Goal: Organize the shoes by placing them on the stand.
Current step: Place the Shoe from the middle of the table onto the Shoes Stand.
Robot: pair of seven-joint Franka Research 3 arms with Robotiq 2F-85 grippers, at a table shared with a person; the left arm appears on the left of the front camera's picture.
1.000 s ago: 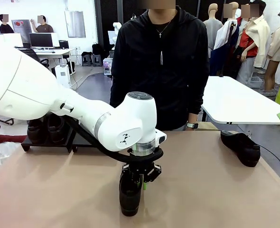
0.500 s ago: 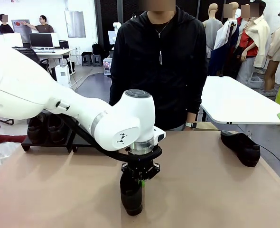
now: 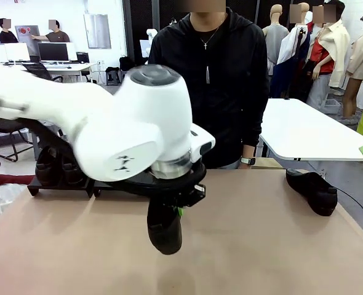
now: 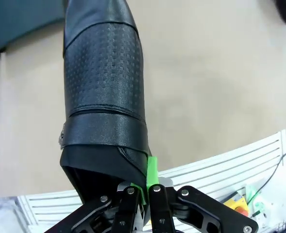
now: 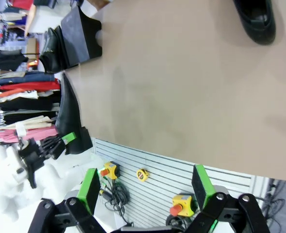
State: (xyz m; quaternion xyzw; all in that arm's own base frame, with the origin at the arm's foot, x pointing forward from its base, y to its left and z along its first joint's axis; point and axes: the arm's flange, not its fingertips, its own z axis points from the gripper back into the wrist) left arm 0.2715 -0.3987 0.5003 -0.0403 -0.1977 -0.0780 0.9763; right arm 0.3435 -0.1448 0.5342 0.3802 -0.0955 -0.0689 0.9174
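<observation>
At the far left, the stand [image 3: 58, 188] carries 2 shoes [image 3: 59, 165], partly hidden by the left arm [image 3: 107, 132]. At mid-table the left gripper [image 3: 180, 208] is clamped on the heel rim of a 3rd shoe [image 3: 164, 230], with 1 green pad [image 4: 152, 170] outside the leather and the other finger inside (the wrist view shows this plainly). That shoe hangs heel lowest, clear of the table [image 3: 261, 246], its shadow on the surface beneath. A person [image 3: 209, 80] stands behind. Near the right edge a 4th shoe [image 3: 312, 190] lies on the table, well apart from the stand. The right gripper [image 5: 145, 189] is spread wide, holding nothing.
</observation>
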